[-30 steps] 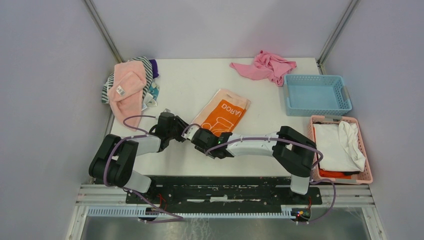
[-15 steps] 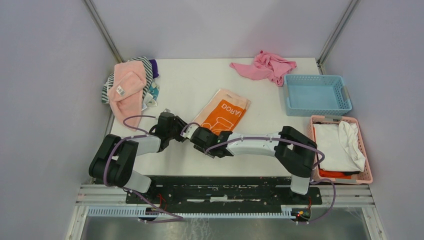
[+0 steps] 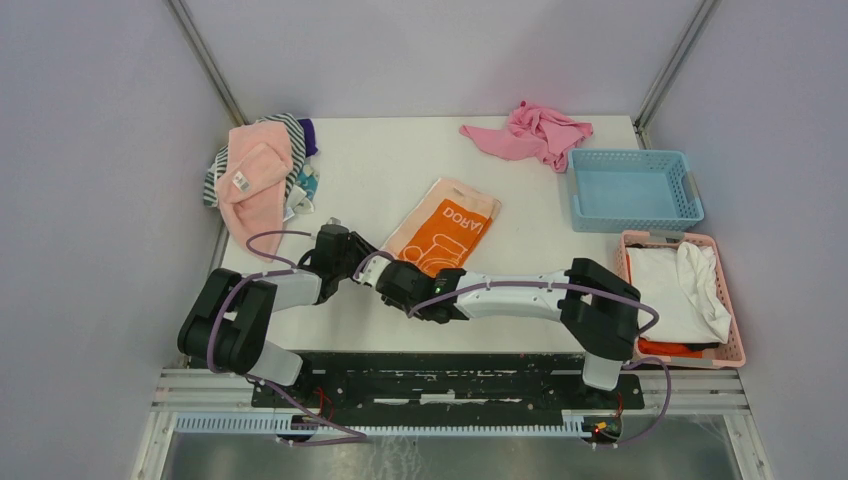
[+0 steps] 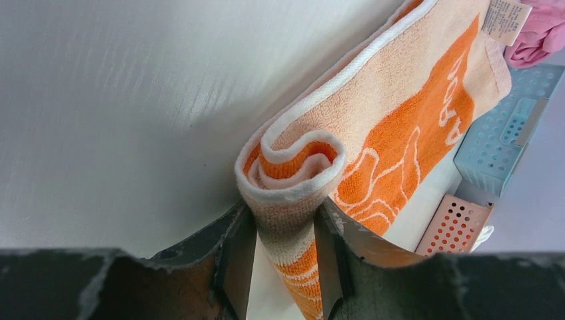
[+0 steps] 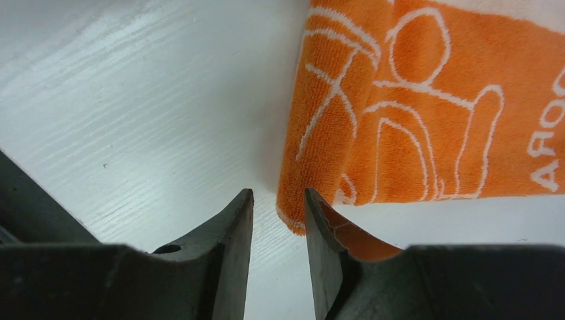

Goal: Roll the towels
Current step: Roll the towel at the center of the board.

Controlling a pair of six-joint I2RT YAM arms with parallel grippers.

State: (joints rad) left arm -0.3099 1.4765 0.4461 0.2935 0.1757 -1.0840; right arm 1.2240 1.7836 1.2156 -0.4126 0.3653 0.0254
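Observation:
The orange towel with a white pattern lies slanted at mid-table, its near end curled into a small roll. My left gripper is shut on that rolled end, and both fingers press the cloth. My right gripper stands open at the towel's near corner. Bare table shows between its jaws, and the hem just touches the right finger. The pale pink towel with a white label lies on a cloth pile at the far left.
A brighter pink cloth lies crumpled at the back. A blue basket sits at the right, and nearer on that side a pink basket holds white cloth. Striped cloth lies under the pale pink towel.
My right arm has reached a little further left toward the towel's near corner, and its jaws have narrowed. The left gripper has kept its hold on the roll.

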